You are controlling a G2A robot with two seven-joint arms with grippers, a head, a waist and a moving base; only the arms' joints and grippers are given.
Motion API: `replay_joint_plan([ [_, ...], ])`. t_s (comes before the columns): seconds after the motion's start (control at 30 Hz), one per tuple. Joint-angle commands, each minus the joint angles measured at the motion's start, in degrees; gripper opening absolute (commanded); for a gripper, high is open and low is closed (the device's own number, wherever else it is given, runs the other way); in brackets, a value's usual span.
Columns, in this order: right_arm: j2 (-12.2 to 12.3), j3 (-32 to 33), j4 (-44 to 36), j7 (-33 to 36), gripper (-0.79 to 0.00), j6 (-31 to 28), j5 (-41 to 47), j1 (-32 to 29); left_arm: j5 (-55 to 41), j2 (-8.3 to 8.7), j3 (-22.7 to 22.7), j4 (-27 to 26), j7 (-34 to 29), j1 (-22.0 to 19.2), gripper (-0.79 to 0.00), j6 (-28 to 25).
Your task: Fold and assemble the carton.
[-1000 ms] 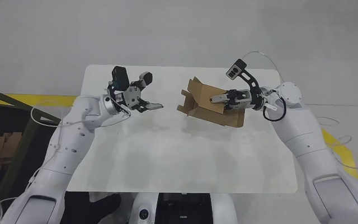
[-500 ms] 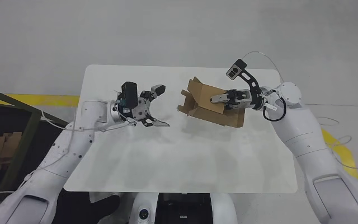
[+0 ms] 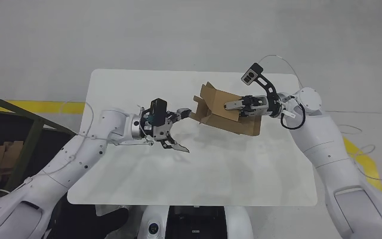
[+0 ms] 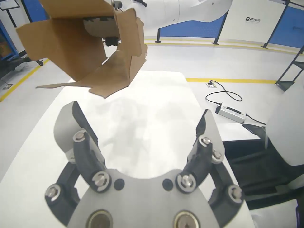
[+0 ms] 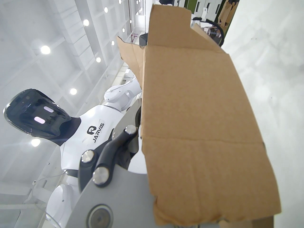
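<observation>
A brown carton [image 3: 222,113], partly unfolded with loose flaps, hangs above the right half of the white table [image 3: 119,83]. My right gripper [image 3: 234,106] is shut on its upper panel. In the right wrist view the carton [image 5: 194,119] stands close in front, with one finger [image 5: 134,119] against its panel edge and the other hidden behind the cardboard. My left gripper [image 3: 184,130] is open just left of the carton's flaps, touching nothing. In the left wrist view its gripper [image 4: 139,110] holds nothing, and the carton [image 4: 78,43] hangs ahead and higher.
Bare tabletop [image 4: 154,119] lies under and in front of both grippers. On the floor past the table's edge are a power brick with a cable [image 4: 230,113] and a yellow line [image 4: 232,80]. A dark rack [image 3: 18,137] stands off the table's left side.
My left arm has swung to the right across the table toward the carton, its gripper staying open. The right arm and the carton have not moved.
</observation>
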Motion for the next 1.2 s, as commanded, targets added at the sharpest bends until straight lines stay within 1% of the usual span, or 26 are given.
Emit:
replay_joint_plan([
  [0.0, 0.0, 0.0, 0.0, 0.0, -0.785, 0.0, 0.0, 0.0, -1.9, 0.43, 1.8, -0.2, -1.3, -0.8, 0.000, 0.0],
  [0.13, 0.0, 0.0, 0.0, 0.0, -0.785, 0.0, 0.0, 0.0, -6.0, 1.20, 4.7, -0.4, -4.7, -2.4, 0.000, 0.0],
  [0.23, 0.2, 0.2, -2.5, -2.6, -0.785, 0.2, -2.0, -1.1, -8.6, 1.66, 6.4, -1.1, -5.8, -3.4, 0.000, 0.0],
  [0.37, 0.5, 0.8, -5.0, -3.5, -0.785, 1.2, -3.5, -2.3, -10.5, 2.32, 7.8, -2.0, -5.9, -4.6, 0.000, 0.0],
  [0.53, 0.5, 1.0, -6.0, -3.7, -0.785, 2.0, -4.0, -3.0, -11.0, 2.85, 8.7, -2.2, -4.6, -5.8, 0.000, 0.0],
  [0.77, 0.3, 0.9, -6.1, -3.0, -0.785, 2.3, -4.4, -3.1, -9.7, 2.93, 9.4, -1.8, -2.2, -6.6, 0.000, 0.0],
  [1.17, -0.3, 0.3, -6.1, -2.3, -0.785, 2.5, -4.6, -2.9, -8.4, 2.49, 10.7, -1.8, 1.4, -7.4, 0.000, 0.0],
])
